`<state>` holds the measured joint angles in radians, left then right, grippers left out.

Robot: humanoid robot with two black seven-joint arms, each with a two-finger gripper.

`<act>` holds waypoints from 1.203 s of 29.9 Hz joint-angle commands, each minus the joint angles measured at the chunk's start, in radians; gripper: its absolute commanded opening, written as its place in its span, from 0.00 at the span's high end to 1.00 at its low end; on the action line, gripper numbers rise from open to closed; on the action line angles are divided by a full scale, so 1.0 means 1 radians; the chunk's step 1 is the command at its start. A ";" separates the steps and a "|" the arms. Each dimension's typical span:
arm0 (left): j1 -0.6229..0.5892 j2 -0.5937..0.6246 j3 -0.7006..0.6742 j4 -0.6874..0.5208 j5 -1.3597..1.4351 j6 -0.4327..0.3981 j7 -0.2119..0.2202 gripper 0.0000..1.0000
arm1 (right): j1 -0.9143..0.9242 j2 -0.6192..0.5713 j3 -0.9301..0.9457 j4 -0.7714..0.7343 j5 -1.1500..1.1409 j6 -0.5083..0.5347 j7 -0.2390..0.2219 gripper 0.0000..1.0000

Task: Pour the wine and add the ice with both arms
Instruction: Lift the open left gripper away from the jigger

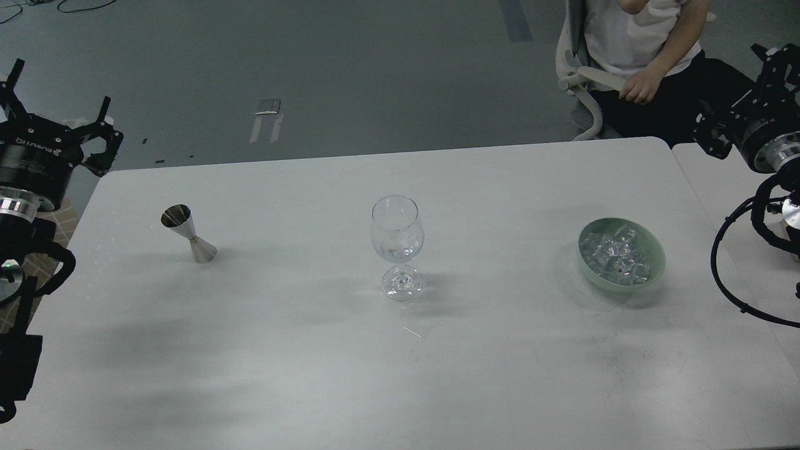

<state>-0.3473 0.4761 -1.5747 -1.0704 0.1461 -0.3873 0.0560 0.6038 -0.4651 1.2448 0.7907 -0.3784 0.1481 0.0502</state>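
Both my grippers hang empty, left gripper [59,103] fingers spread, right gripper [767,59] wide open, so I'd take the steel jigger [189,234] low at its waist, level, before tipping into the wine glass [398,245]; ice [615,256] waits in the green bowl [650,240].

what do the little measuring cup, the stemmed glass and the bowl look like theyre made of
Measuring cup: polished metal, likely steel, going by its mirror-like silver sheen.
Stemmed glass: clear glass or possibly clear plastic; the table shows straight through it.
Bowl: pale green with a soft matte surface, perhaps ceramic or frosted glass; the look leaves it open.
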 commanded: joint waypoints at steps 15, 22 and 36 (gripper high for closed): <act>-0.010 -0.013 0.097 -0.002 0.102 0.021 -0.027 0.04 | -0.133 -0.282 -0.047 0.315 -0.034 -0.009 0.005 0.00; -0.024 -0.019 0.127 0.000 0.242 0.011 -0.027 0.04 | -0.148 -0.428 -0.048 0.413 -0.037 -0.001 0.003 0.00; -0.012 -0.017 0.114 -0.066 0.242 0.015 -0.013 0.03 | -0.187 -0.521 -0.045 0.496 -0.500 0.149 0.010 0.00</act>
<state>-0.3619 0.4623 -1.4592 -1.1149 0.3890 -0.3785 0.0437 0.4123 -0.9852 1.1966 1.2856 -0.7769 0.2715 0.0594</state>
